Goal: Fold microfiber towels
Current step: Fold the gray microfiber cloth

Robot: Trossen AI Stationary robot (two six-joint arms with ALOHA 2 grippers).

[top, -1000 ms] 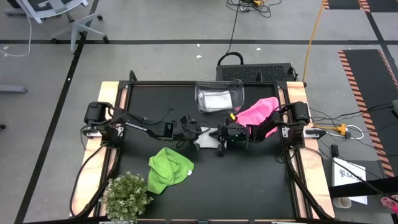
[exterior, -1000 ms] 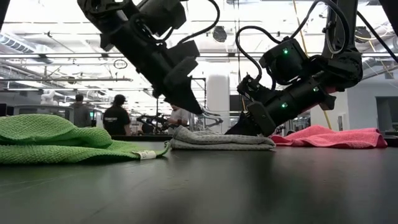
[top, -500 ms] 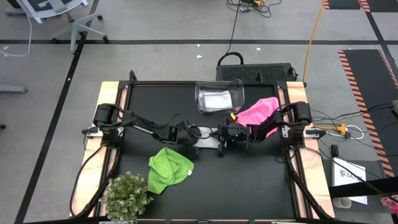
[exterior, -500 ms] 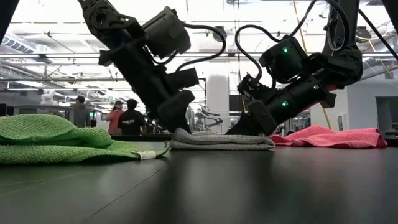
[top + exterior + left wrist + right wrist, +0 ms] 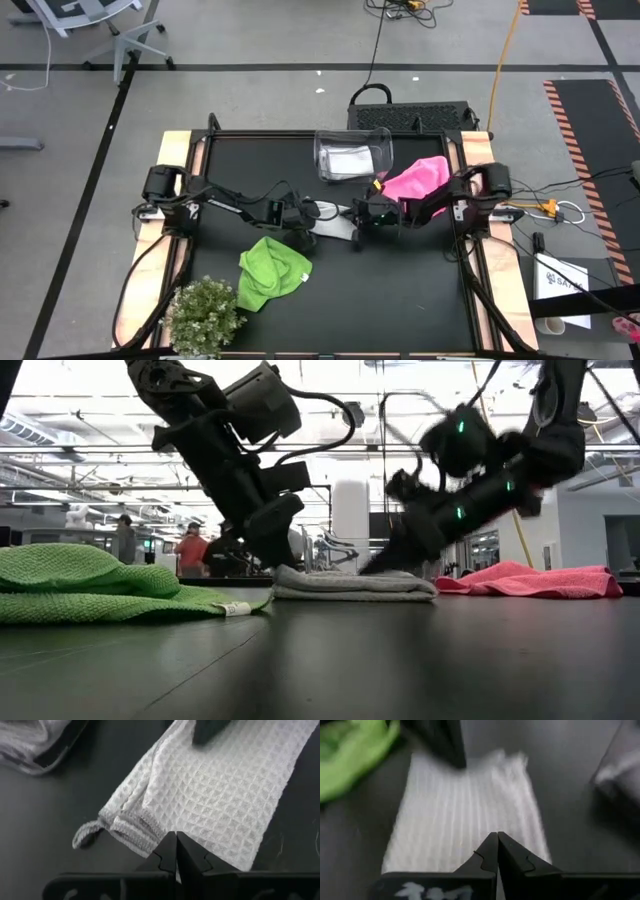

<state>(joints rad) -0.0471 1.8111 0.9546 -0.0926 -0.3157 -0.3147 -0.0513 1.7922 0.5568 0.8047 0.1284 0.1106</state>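
Note:
A white waffle-weave towel lies folded flat at the table's middle; in the low view it is a low stack. My left gripper is shut and stands at the towel's left end. My right gripper is shut and hovers at the towel's right end. A lime green towel lies crumpled at the near left. A pink towel lies at the far right. Another white towel lies in the clear bin. My left gripper has its shut fingertips on the towel's left end, beside the hemmed corner. It slants down from the table's left. The towel lies flat on the table under it. My right gripper is at the towel's right end; whether it touches the cloth, I cannot tell.
A small bushy plant stands at the near left corner. The clear bin stands at the far middle edge. Bare black tabletop lies at the near right. People stand in the room beyond the table.
My left gripper has come down and tipped steeper onto the white towel's left end, staying shut. My right gripper has risen a little at the towel's right end. The towel has stayed folded in place.

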